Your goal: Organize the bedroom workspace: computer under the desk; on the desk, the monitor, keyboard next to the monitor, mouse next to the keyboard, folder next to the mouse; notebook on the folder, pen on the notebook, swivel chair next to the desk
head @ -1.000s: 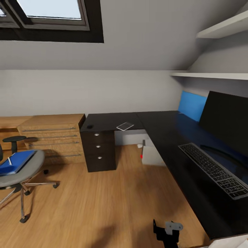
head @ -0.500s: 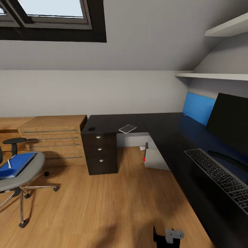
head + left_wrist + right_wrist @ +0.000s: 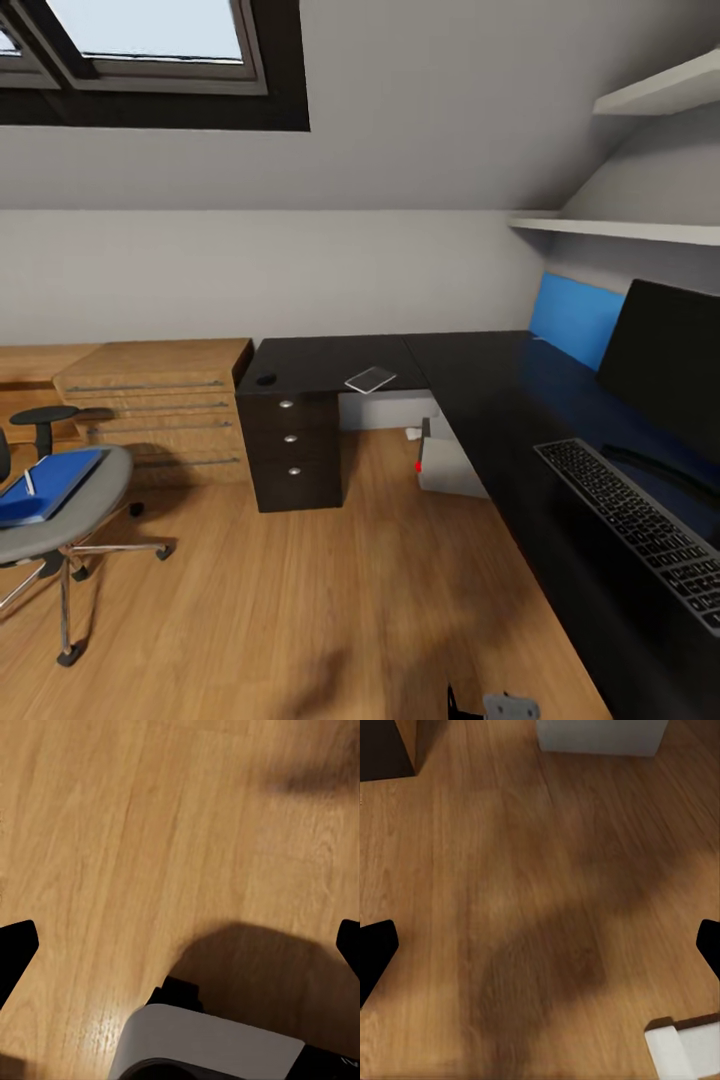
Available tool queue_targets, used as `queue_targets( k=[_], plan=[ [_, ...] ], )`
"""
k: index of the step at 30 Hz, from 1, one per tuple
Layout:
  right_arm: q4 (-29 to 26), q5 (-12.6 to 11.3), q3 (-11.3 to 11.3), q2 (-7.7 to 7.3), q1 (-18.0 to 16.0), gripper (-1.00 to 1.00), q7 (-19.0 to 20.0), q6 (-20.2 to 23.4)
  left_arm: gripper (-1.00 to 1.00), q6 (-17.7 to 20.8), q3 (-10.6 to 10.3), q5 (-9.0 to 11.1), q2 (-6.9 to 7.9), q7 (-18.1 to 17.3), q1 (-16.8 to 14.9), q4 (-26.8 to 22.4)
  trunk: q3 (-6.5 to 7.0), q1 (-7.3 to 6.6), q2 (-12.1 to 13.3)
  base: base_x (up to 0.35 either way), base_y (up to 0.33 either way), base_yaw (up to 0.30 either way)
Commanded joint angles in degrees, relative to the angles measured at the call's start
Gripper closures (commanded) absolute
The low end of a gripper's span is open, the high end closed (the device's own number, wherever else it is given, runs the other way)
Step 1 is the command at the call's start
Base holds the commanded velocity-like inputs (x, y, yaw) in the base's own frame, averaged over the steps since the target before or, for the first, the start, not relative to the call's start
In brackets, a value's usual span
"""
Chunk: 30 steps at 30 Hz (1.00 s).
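While we stand on the wooden floor (image 3: 330, 590), both grippers hang spread wide and empty: the left gripper (image 3: 180, 945) and right gripper (image 3: 540, 945) face bare boards. At far left, the blue folder (image 3: 45, 485) lies on the swivel chair (image 3: 70, 500) seat, a slim white object, perhaps the pen, resting on it. The desk (image 3: 480, 400) runs along the right, carrying the monitor (image 3: 665, 365) and, just in front, the keyboard (image 3: 635, 520). The computer (image 3: 450, 465) sits beneath. We judge the folder comes next: approach the chair squarely and slide the fingers under one edge.
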Motion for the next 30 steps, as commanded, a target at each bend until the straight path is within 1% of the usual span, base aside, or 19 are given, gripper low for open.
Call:
queue_targets(
  k=[1,6,17,22,27,30],
  plan=[
    [0.1,-0.3,0.4,0.05,-0.1,-1.0,-0.2,-0.2,-1.0,-0.2,0.0,0.1,-0.01,0.1,0.0,0.0,0.13,-0.22,0.4,0.096,0.0,0.0],
    [0.1,-0.2,0.4,0.16,0.0,-1.0,-0.1,-0.2,-1.0,-0.2,0.0,0.1,0.01,0.1,0.0,0.0,1.03,-1.32,2.4,0.196,0.0,0.0],
    [0.1,-0.2,0.4,0.27,0.0,-1.0,-0.1,-0.2,-1.0,-0.2,0.0,0.1,0.03,0.1,0.0,0.0,3.0,-3.74,6.8,0.31,0.0,0.006],
    [0.1,-0.1,0.4,0.27,0.0,-1.0,-0.2,-0.7,-1.0,-0.2,0.0,0.2,-0.03,0.3,0.0,0.0,3.07,-3.74,6.8,0.263,0.0,0.2],
    [0.2,-0.1,0.4,0.39,0.0,-1.0,-0.2,-1.2,-1.0,-0.2,0.0,0.2,-0.05,0.4,0.0,0.0,3.15,-3.74,6.8,0.072,0.0,0.239],
    [0.2,0.0,0.4,0.43,0.0,-1.0,-0.2,-1.3,-1.0,-0.2,0.0,0.2,-0.02,0.4,0.0,0.0,3.17,-3.74,6.8,0.121,0.041,0.112]
  ],
)
